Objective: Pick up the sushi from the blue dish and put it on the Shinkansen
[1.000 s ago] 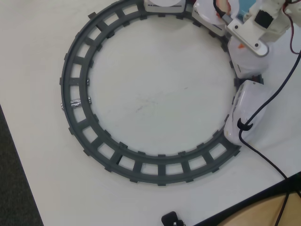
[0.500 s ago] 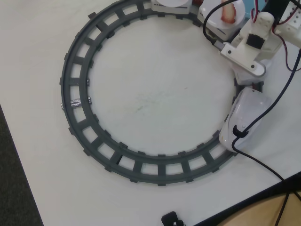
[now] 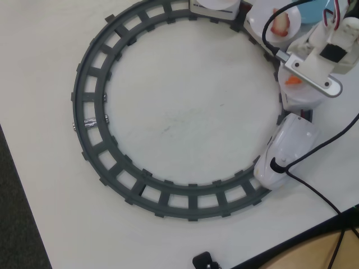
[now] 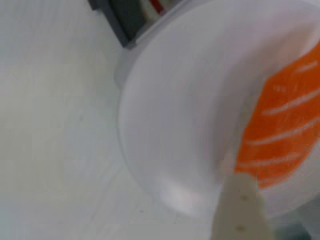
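The orange, white-striped sushi (image 4: 285,125) fills the right of the wrist view, just above a round white plate (image 4: 190,100). One pale finger (image 4: 240,210) presses against its lower left edge; the other finger is out of frame. In the overhead view my gripper (image 3: 295,78) hangs over the plate car (image 3: 303,98) right behind the Shinkansen's white nose (image 3: 286,151), with a bit of the sushi (image 3: 292,80) showing at the jaw. The blue dish (image 3: 314,5) lies at the top right edge, mostly hidden by the arm.
The grey circular track (image 3: 90,112) rings the table's middle. Another plate car (image 3: 263,22) carries a red-and-white piece (image 3: 280,23). A black cable (image 3: 314,190) runs past the train's nose. The table's dark edge lies at left and bottom right.
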`<state>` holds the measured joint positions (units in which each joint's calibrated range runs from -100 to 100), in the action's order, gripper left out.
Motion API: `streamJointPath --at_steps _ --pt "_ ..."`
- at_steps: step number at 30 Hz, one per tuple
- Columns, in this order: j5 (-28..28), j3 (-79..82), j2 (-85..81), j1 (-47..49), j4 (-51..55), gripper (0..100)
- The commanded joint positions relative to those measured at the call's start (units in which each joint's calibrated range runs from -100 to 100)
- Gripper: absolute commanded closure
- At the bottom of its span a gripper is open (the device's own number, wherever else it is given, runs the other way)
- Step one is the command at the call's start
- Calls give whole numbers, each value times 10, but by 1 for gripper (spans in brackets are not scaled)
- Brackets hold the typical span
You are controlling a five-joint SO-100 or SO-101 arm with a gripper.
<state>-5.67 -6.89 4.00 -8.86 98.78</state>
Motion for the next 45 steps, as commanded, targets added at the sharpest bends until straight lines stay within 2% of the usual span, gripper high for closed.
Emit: streamJointPath --at_steps 1,8,16,19,23,26,30,40,45 --pt "3 0 -87 -22 6 72" --pt "4 39 -241 -76 8 73" --pt "4 256 -506 -101 -3 73" --pt "8 344 -610 -163 -54 72" --pt "64 497 -728 -277 -168 72" --pt "78 631 -793 -327 -232 72" --pt "78 781 -860 -337 -250 72" --pt "78 988 -1001 -332 -262 72" --pt "77 995 -1032 -338 -250 73"
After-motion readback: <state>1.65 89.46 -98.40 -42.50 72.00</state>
